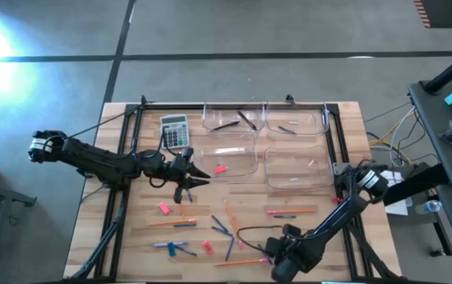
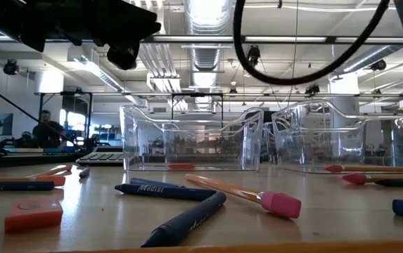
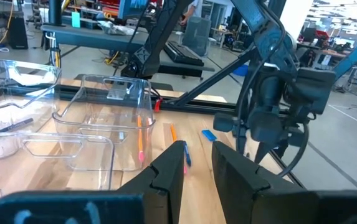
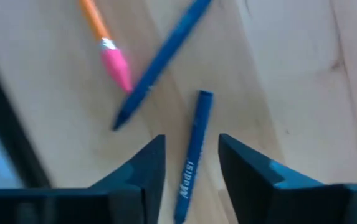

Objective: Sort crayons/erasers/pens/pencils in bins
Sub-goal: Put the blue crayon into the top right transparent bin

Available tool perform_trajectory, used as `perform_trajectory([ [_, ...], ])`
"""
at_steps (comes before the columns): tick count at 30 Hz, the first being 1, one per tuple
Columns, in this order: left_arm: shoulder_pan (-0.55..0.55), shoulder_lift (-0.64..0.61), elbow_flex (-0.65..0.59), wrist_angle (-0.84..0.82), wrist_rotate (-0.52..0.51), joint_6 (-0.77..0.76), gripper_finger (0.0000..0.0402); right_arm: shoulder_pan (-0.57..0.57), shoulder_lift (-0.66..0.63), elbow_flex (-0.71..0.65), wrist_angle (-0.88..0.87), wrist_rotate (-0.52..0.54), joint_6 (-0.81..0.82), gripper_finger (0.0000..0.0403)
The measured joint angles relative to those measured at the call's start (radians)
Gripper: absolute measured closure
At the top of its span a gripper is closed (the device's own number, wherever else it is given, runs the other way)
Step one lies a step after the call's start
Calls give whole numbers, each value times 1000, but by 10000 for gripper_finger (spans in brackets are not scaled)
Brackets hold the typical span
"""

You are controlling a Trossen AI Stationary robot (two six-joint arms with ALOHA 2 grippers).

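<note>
Colours on the pale wood-grain bench [image 1: 344, 134]
Clear bins [image 1: 229, 160], orange pencils [image 1: 293, 210] with pink ends, pink erasers [image 1: 220, 168], blue crayons [image 4: 192, 158] with white lettering, a grey calculator [image 1: 175, 130], and dark arms with a dark right pincer [image 4: 190, 165]

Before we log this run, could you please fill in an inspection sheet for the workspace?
Surface: wooden table, black rails along its edges.
Job's things: four clear bins at the far side; one holds a pink eraser, two hold dark sticks. Pencils, blue crayons and more erasers lie loose on the near half.
Clutter: grey calculator beside the bins.
Grippers: left claw over the table near the eraser bin, holding nothing visible. Right claw open, low over a blue crayon, one finger on either side.
Cables: black cable looping from the right arm over the crayons.
Surroundings: workshop with benches; a person seated far off.
</note>
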Motion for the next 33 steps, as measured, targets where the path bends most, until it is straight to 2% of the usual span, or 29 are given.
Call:
perform_trajectory([
  [3, 0, 0, 0, 1, 0, 0, 332, 0, 7, 0, -13, 0, 1, 237],
  [7, 0, 0, -1, 0, 0, 0, 332, 0, 7, -23, -11, -1, 15, 236],
  [14, 0, 0, -2, 0, 0, 0, 332, 0, 1, -86, 13, -32, 54, 277],
  [25, 0, 0, -2, 0, -2, 0, 332, -2, 4, -92, -5, -26, -35, 372],
  [33, 1, 0, -2, 0, -3, 0, 332, -22, -26, -90, -12, -27, -75, 387],
])
